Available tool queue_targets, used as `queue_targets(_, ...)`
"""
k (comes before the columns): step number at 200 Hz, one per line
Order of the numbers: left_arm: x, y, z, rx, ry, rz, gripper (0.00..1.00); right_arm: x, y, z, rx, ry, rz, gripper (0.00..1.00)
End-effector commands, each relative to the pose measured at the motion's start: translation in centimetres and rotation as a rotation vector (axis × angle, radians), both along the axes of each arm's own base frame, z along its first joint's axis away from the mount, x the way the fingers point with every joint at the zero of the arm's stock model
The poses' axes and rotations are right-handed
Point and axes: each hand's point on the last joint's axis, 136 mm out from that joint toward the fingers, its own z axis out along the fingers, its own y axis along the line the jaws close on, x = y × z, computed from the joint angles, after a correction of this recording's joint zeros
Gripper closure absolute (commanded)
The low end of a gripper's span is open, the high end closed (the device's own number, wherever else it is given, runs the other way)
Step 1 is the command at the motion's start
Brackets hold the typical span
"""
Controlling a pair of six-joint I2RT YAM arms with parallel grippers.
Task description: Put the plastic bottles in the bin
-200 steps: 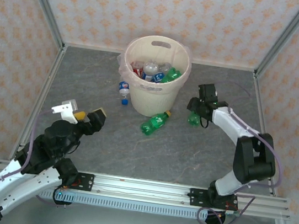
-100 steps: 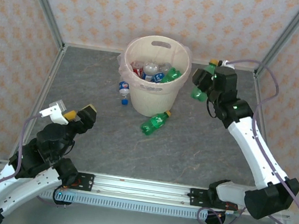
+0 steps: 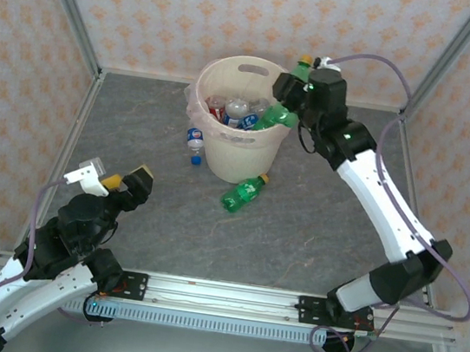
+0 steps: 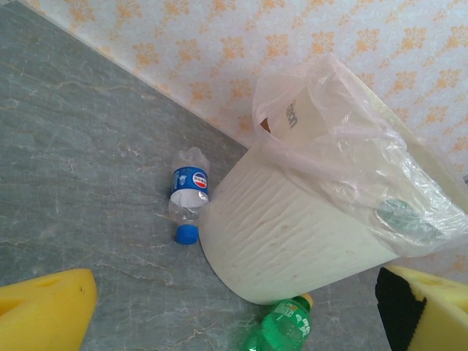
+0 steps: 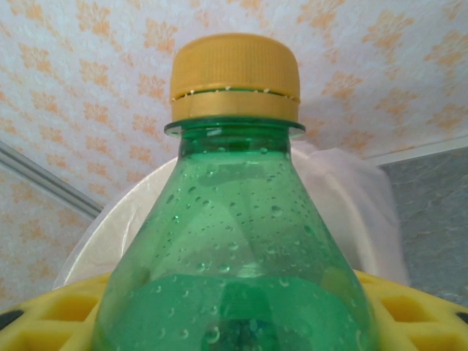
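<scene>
Top view: the bin (image 3: 242, 155), cream and round, stood at upper centre of the frame on the grey table (image 3: 168, 219). Several bottles (image 3: 235, 110), among them clear ones with blue labels, one with a red label and a green one, were seen lying inside it. The right gripper (image 3: 289, 92) was placed at the right side of the bin's rim and was closed around a green bottle with a yellow cap (image 5: 234, 219), the cap pointing toward the top of the frame. Whether this bottle touched the rim could not be told.

Right wrist view: the held bottle was shown upright between the yellow fingers (image 5: 58, 322), its neck beaded with droplets. The pale rim of the bin and its clear liner (image 4: 329, 124) were visible behind it.

Two bottles lay on the table. A second green bottle (image 3: 243, 193) was found just below the bin, on its side, close to the base. A clear bottle with a blue cap (image 3: 193, 141) lay at the bin's lower left, close against its wall.

Left wrist view: both table bottles and the bin were framed between the yellow pads (image 4: 44, 307). The left gripper (image 3: 127, 180), at lower left of the top view, was spread wide and held nothing.
</scene>
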Motion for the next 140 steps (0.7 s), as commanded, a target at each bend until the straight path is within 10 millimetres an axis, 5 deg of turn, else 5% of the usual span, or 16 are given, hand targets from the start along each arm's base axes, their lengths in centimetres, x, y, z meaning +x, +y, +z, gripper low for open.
queue_targets(1,-0.6,0.0,0.5,0.003,-0.002,-0.029,0.01,1.2,1.0,1.4,0.039,-0.013,-0.009,0.43)
queue_targets(43,-0.8,0.0,0.6,-0.005,-0.002,-0.034,0.01,3.1,4.4,0.4,0.056,0.024,0.046,0.38)
queue_targets(68,-0.8,-0.2,0.5,-0.006,0.002,-0.043,0.01,3.2,5.7,0.8,0.032,0.033,0.067,0.23)
queue_targets(82,-0.7,-0.2,0.7,0.005,0.003,-0.043,0.01,2.9,5.8,1.3,0.026,0.023,0.062,0.0)
queue_targets(140,-0.4,-1.0,2.1,-0.028,0.006,-0.064,0.01,0.3,4.1,3.9,0.059,-0.03,0.07,0.0)
